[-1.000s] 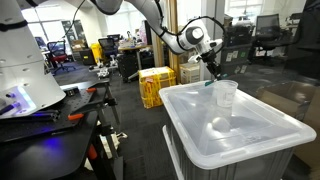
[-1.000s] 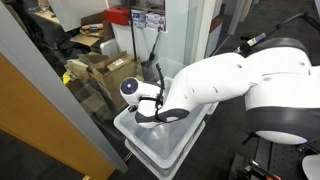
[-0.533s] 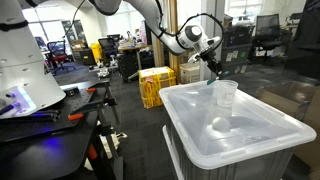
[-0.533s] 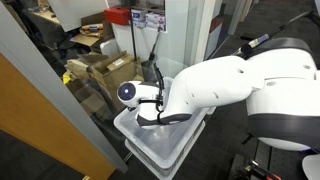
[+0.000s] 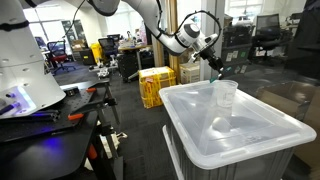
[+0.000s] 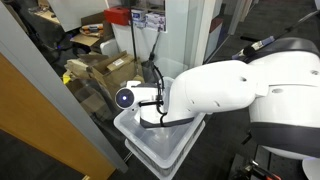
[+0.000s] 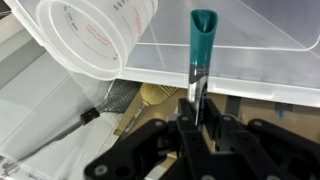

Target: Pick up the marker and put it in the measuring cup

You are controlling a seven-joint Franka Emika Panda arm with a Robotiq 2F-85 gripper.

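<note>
Wrist view: hand [image 7: 196, 108] is pinching the marker [image 7: 201, 50], teal end leading, measuring cup [image 7: 95, 40] just beside. In an exterior view the marker [image 5: 217, 73] is a bit higher vs a sec ago, still by the cup, not inside yet.

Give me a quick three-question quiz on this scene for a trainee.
1. True or false: the marker is already inside the cup.
2. The cup stands on: A) the bin, B) a plate, C) a sink.
3. Fill in: the jaws are shut on the ____.
Key: 1 false; 2 A; 3 marker.
</note>
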